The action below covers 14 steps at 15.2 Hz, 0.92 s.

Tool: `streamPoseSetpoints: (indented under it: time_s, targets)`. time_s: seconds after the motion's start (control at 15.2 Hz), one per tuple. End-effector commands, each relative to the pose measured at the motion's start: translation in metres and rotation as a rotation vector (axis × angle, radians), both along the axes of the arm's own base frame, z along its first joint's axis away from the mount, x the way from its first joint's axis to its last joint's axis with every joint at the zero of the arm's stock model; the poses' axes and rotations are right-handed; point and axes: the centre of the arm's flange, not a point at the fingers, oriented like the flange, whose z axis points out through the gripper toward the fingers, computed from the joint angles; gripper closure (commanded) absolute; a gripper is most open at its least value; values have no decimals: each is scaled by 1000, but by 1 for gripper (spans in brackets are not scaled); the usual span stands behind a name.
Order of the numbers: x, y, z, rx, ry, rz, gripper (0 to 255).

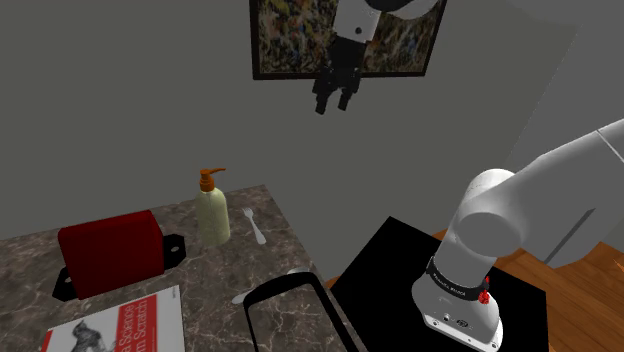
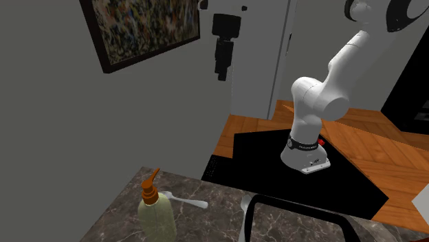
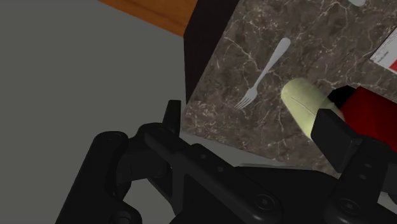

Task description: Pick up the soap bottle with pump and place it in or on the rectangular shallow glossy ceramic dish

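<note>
Black two-finger gripper (image 1: 334,103) hangs high, jaws spread, empty. Pale yellow-green soap bottle w/ orange pump (image 1: 212,212) stands upright nr far edge of dark marbled worktop (image 1: 250,262), beside white fork (image 1: 255,226). Prob. light, smooth, tippy: grip mid-body, not pump.

Veined stone countertop (image 1: 250,215), metal fork (image 3: 262,75)
</note>
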Motion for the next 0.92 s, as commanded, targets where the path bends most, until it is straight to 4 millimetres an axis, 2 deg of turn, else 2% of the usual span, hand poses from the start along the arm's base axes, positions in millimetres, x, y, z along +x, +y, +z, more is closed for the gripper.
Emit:
streamPoseSetpoints:
  time_s: [0.0, 0.86]
  targets:
    - [20, 18, -10, -5, 14, -5, 0]
    - [139, 141, -76, -39, 106, -35, 0]
